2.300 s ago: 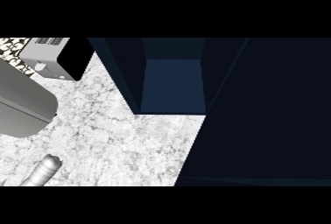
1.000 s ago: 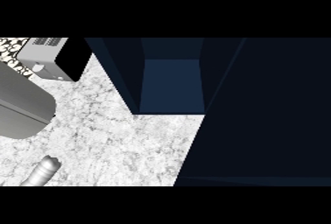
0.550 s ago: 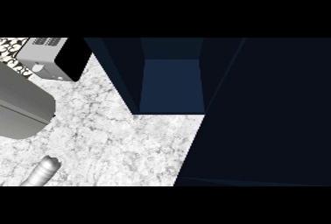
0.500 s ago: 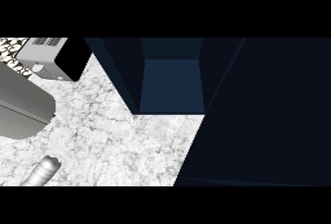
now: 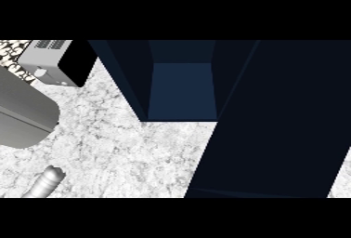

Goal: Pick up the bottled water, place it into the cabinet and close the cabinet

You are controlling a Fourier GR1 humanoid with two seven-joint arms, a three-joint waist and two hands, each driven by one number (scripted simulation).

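The water bottle [image 5: 44, 183] is a pale grey bottle with a notched base. It lies on the marble counter [image 5: 130, 158] at the lower left, base pointing up and to the right, its cap end cut off by the view's lower edge. The dark blue cabinet [image 5: 182, 88] stands open at the top centre, and its blue inner floor shows with nothing on it. Its door [image 5: 274, 125] is swung out and covers the right half of the view. Neither hand shows.
A silver and black toaster [image 5: 55, 61] sits at the top left corner. Below it a large grey rounded shape [image 5: 21, 114] comes in from the left edge; I cannot tell what it is. Bare marble lies between the bottle and the cabinet.
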